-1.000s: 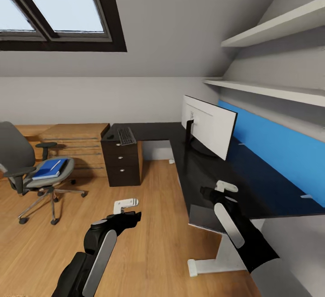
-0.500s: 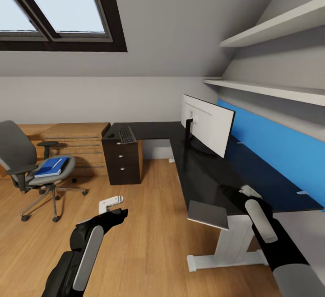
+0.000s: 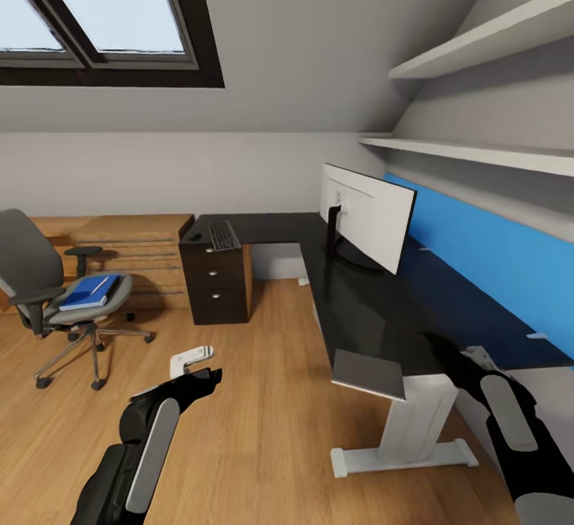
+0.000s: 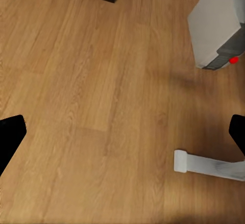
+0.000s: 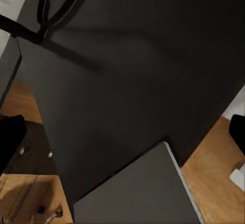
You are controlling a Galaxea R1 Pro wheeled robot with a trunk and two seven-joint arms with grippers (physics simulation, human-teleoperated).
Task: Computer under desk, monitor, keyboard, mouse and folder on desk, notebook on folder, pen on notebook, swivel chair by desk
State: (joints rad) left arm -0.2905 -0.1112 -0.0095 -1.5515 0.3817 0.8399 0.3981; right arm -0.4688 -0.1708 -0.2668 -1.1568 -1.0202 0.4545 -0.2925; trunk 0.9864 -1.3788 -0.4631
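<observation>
**Robot surveying the desk corner, both arms carried free**

The left gripper (image 3: 191, 357) hangs spread and empty over bare floor; the right gripper (image 3: 478, 356) likewise hovers agape above the desk (image 3: 359, 301), likely kept clear while driving. The monitor (image 3: 368, 218) and keyboard (image 3: 224, 235) already sit on the worktop, well apart. The blue folder (image 3: 88, 292) waits on the swivel chair (image 3: 48, 286), well away from the desk

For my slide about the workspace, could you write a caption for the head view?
Attic bedroom: monitor and keyboard on the black desk, blue folder on the swivel chair.
</observation>
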